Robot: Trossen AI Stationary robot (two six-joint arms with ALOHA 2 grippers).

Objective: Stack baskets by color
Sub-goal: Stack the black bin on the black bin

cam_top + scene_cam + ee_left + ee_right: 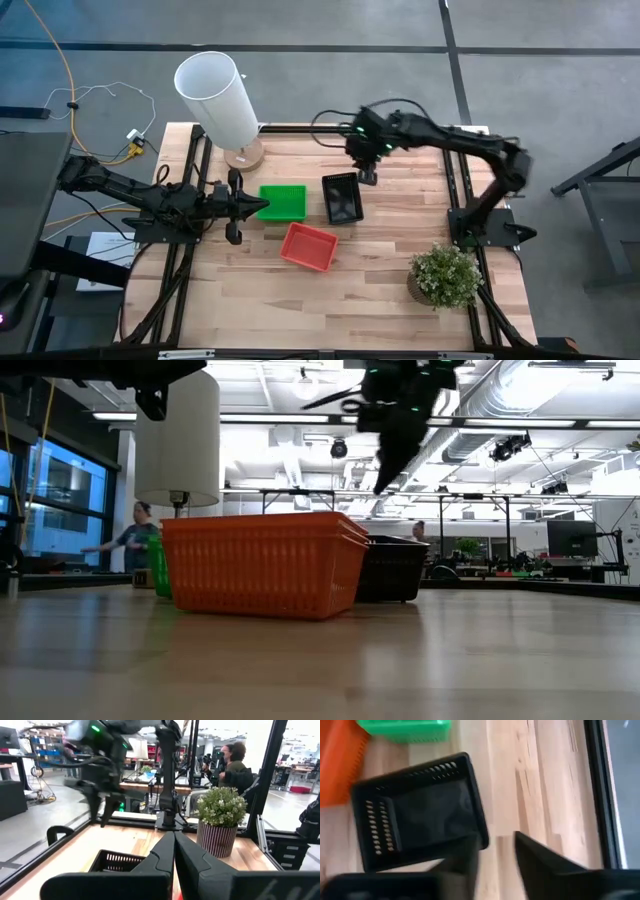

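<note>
On the left of the wooden table [380,270] the left gripper [262,206] waits with its two fingers pressed together and nothing between them, its tips just beside the green basket [283,202]. Behind it, near the far left corner, stands a tall white cylinder [217,97] on a round wooden base. The green basket is a shallow rectangular tray with perforated walls and sits left of the middle. Just in front of it and slightly to the right lies the red basket [309,246], turned at an angle; the low view shows stacked rims on it, though how many are nested I cannot tell. Right of the green one is the black basket [342,197], same shape and mesh. Three basket spots are visible, one per colour. The right gripper [367,176] hangs above the black basket's far end, fingers parted a little, gripping nothing. One potted plant [445,275] stands front right.
</note>
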